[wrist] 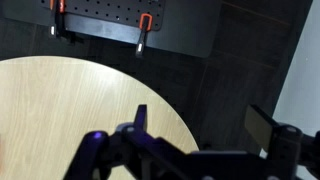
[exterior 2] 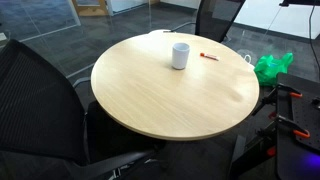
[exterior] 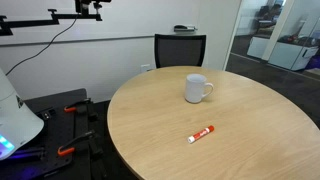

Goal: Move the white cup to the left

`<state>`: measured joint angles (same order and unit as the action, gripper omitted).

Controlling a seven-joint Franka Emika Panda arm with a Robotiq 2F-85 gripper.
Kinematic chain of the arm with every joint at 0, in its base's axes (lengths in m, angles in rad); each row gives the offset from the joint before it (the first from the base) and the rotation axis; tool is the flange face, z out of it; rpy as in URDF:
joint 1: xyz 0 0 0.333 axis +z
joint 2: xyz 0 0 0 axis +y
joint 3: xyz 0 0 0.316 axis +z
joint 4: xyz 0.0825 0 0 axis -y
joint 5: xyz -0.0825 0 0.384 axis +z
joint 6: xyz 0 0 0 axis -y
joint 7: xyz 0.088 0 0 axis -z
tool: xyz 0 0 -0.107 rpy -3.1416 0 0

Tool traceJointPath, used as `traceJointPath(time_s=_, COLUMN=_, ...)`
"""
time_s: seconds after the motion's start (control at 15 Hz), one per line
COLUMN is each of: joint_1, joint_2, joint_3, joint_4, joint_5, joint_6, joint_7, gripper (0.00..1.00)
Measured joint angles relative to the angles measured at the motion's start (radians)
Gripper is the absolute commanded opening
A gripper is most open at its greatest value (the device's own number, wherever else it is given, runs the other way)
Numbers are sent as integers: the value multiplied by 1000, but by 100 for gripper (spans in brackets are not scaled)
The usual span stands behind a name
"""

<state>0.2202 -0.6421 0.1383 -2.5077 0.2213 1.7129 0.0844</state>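
White cup [exterior: 197, 88] is sitting upright on the round wooden table [exterior: 250, 140], toward the far side, with a black office chair [exterior: 180, 48] standing behind it. A red-and-white marker [exterior: 202, 133] is lying well apart from the cup, nearer the front edge. In the wrist view the gripper [wrist: 190, 160] is hanging over the table rim. It's dark and cropped, but I can tell the jaws are wide apart.

I count one white cup [exterior: 197, 88], one marker [exterior: 202, 133], one worktop [exterior: 150, 120] and two seats: far chair [exterior 2: 218, 15], near chair [exterior 2: 35, 95].
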Motion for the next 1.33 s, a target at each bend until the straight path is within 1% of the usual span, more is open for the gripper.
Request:
traceJointPath(time_s=0.73, joint_1=-3, joint_2=0, joint_3=1, joint_4=2, joint_5=-6, joint_6=0, joint_7=0, gripper=100)
traceJointPath(time_s=1.0, joint_1=-19, joint_2=12, joint_3=16, joint_4=46, joint_5=-76, joint_6=8, joint_7=0, gripper=100)
traceJointPath(time_s=1.13, joint_1=-27, joint_2=32, joint_3=30, joint_4=79, joint_5=-109, joint_6=42, joint_7=1, gripper=100)
traceJointPath(time_s=1.2, joint_1=-32, joint_2=45, joint_3=36, joint_4=90, joint_5=-124, joint_6=79, joint_7=3, gripper=100)
traceJointPath(time_s=1.33, joint_1=-41, joint_2=73, joint_3=38, joint_4=96, joint_5=-129, joint_6=203, joint_7=3, gripper=100)
